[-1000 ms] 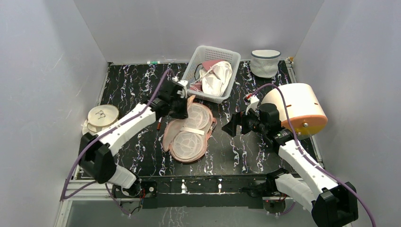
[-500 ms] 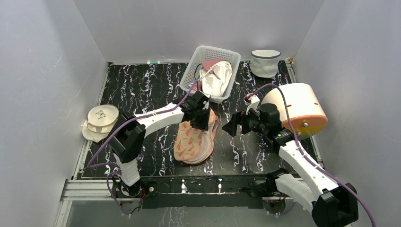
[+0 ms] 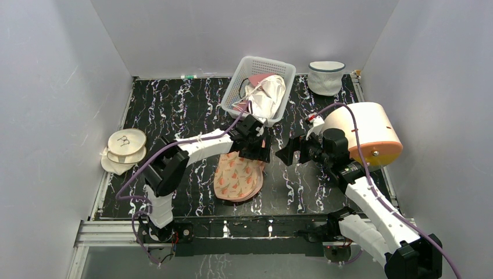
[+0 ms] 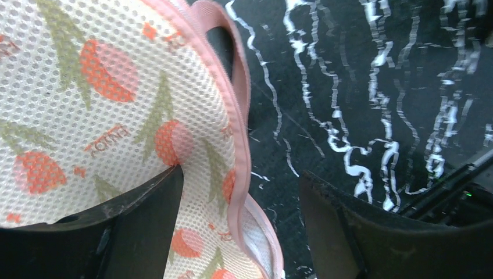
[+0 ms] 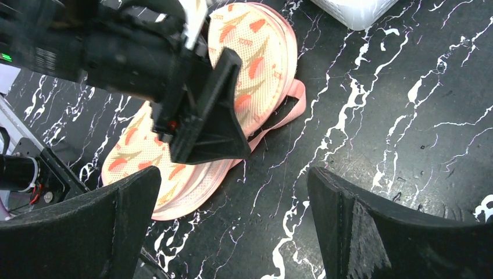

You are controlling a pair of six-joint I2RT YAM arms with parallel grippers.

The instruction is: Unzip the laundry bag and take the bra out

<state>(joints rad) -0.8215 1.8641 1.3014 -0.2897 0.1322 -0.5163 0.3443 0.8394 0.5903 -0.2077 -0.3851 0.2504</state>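
The peach-pink laundry bag (image 3: 237, 179) lies folded shut on the black marbled table, printed side up. My left gripper (image 3: 256, 149) is at its far right end, open. In the left wrist view the salmon zip trim (image 4: 239, 116) runs between the spread fingers and the left finger (image 4: 139, 221) rests on the printed mesh. My right gripper (image 3: 289, 154) hovers open just right of the bag, nothing between its fingers (image 5: 125, 215). From the right wrist view I see the bag (image 5: 256, 40) and the left gripper (image 5: 203, 125) on top of it. A white bra (image 3: 264, 96) lies in the basket.
A white plastic basket (image 3: 235, 87) with garments stands behind the bag. A white mesh tub with a dark rim (image 3: 325, 78) sits at the back right. A cream drum with an orange face (image 3: 365, 132) is right of my right arm. A cream round case (image 3: 124, 145) lies at the left edge.
My left gripper swung right, folding the bag's open flap over so the bag lies shut, then opened and let the rim go. The right gripper shifted slightly.
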